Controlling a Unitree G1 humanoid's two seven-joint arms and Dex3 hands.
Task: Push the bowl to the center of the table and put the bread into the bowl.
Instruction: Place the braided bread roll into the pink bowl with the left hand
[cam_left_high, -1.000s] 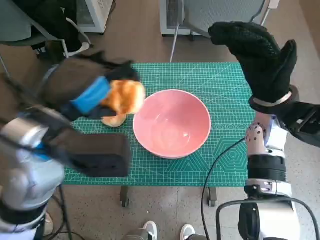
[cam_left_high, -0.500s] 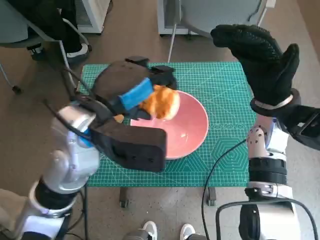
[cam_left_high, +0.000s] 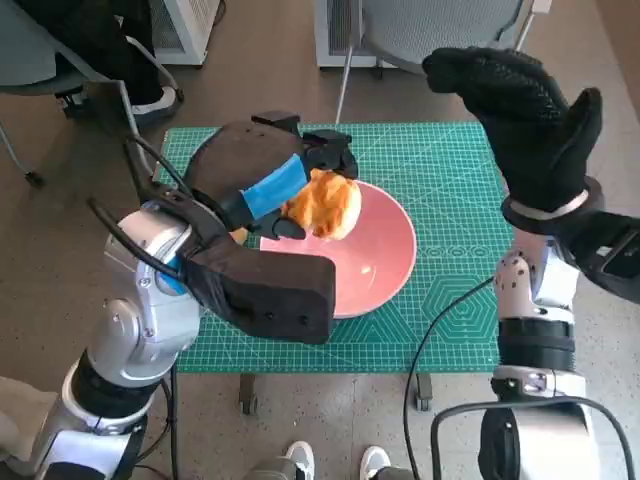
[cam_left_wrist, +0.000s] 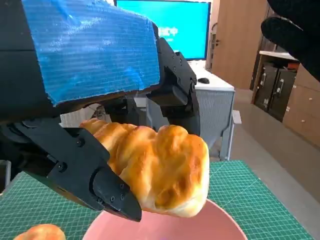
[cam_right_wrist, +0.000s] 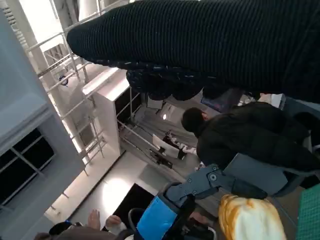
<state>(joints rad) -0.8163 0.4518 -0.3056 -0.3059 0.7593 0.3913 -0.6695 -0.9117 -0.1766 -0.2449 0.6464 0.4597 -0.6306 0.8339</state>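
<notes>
— While the bread (cam_left_high: 325, 203) is carried above the rim of the pink bowl (cam_left_high: 385, 262), how is it being held?

— It is gripped by the left hand (cam_left_high: 272, 188), black fingers (cam_left_wrist: 95, 182) being closed on one side of the loaf and more of the hand on the other, as the left wrist view shows. It is kept clear of the bowl's inside, presumably so that it can be released from above.

— And where is the bowl placed?

— It is seen on the green cutting mat (cam_left_high: 455, 180), roughly at the middle of the table, so the pushing step is judged to be done.

— Is anything held by the right hand (cam_left_high: 530, 115)?

— Nothing is held; it is raised well above the table's right side with the gloved fingers extended, likely kept out of the way.

— Is other bread visible?

— A second piece (cam_left_wrist: 42, 233) is seen lying on the mat just beside the bowl, mostly hidden in the head view.
</notes>
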